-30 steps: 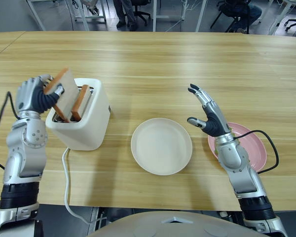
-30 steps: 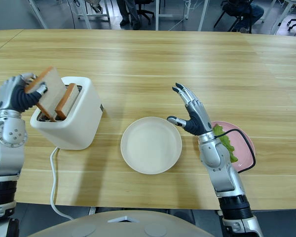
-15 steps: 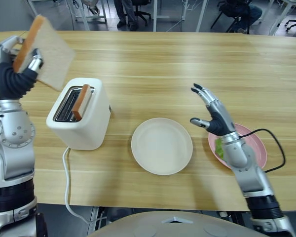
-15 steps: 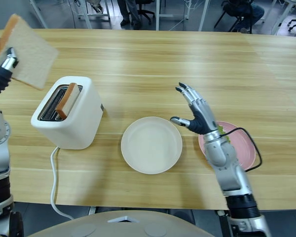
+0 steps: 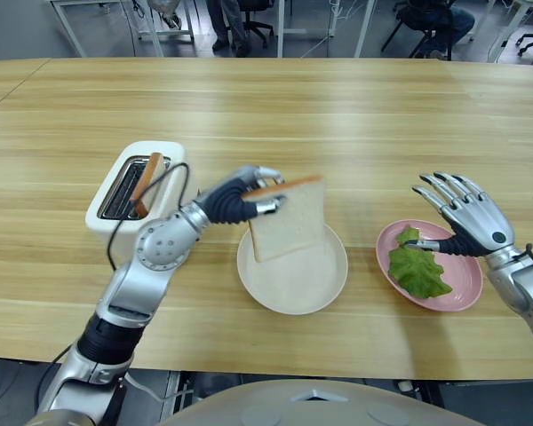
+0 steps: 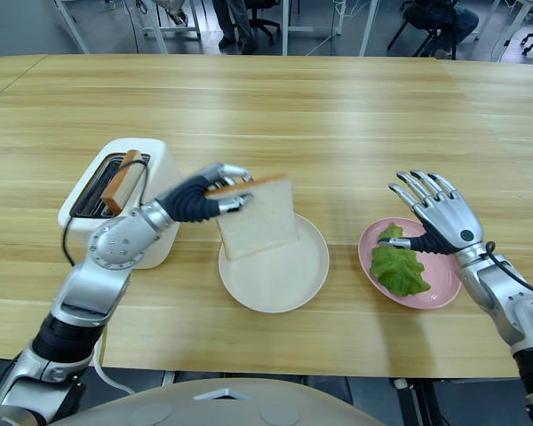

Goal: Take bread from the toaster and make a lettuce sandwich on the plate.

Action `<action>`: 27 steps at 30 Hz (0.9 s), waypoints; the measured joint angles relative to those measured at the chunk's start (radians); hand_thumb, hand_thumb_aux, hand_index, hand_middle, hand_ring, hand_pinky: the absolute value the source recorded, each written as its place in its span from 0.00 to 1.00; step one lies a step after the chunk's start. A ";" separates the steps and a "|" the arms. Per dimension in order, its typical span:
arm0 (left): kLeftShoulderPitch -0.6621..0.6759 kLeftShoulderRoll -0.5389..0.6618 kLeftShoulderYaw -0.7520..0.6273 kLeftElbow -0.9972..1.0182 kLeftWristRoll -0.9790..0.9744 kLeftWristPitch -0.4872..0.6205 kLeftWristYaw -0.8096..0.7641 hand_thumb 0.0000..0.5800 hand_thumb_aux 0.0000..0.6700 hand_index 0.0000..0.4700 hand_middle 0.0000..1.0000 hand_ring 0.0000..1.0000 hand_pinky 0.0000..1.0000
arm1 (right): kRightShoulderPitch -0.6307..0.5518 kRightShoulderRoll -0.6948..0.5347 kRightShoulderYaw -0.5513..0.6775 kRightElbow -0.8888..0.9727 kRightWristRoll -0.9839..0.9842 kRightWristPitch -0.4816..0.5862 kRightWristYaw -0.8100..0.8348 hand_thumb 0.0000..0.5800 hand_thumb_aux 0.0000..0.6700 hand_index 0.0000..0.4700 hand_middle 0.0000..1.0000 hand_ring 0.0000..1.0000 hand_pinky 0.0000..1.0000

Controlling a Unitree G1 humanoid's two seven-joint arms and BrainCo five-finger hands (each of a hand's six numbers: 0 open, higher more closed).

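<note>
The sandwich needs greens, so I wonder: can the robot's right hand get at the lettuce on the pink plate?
Probably yes. The right hand hovers open just beside the lettuce on the pink plate, with nothing lying between them.

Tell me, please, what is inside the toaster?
One bread slice stands in the toaster, top sticking out. The slot beside it looks empty, but its bottom is hidden.

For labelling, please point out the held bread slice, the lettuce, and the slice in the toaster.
held bread slice (image 5: 289, 224): left eye view, middle of its pale face.
lettuce (image 5: 417, 271): left eye view, leaf centre.
toaster slice (image 5: 147, 177): left eye view, its brown crust edge.
</note>
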 measured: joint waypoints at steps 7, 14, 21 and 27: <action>-0.092 -0.023 -0.113 0.244 0.084 -0.026 -0.074 1.00 1.00 0.98 1.00 1.00 1.00 | -0.033 -0.036 0.087 0.205 -0.014 -0.050 -0.113 0.00 0.00 0.00 0.00 0.00 0.00; -0.178 -0.111 -0.184 0.514 0.154 -0.093 -0.072 1.00 1.00 0.98 1.00 1.00 1.00 | -0.100 -0.046 0.197 0.375 -0.014 -0.094 -0.157 0.00 0.00 0.00 0.00 0.00 0.00; -0.203 -0.163 -0.222 0.668 0.242 -0.153 -0.003 0.00 0.00 0.00 0.00 0.00 0.00 | -0.182 -0.046 0.316 0.525 -0.017 -0.126 -0.166 0.00 0.00 0.00 0.00 0.00 0.00; -0.218 -0.155 -0.265 0.696 0.396 -0.178 0.108 0.00 0.00 0.00 0.00 0.00 0.00 | -0.246 -0.044 0.412 0.635 -0.029 -0.149 -0.183 0.21 0.11 0.11 0.00 0.00 0.00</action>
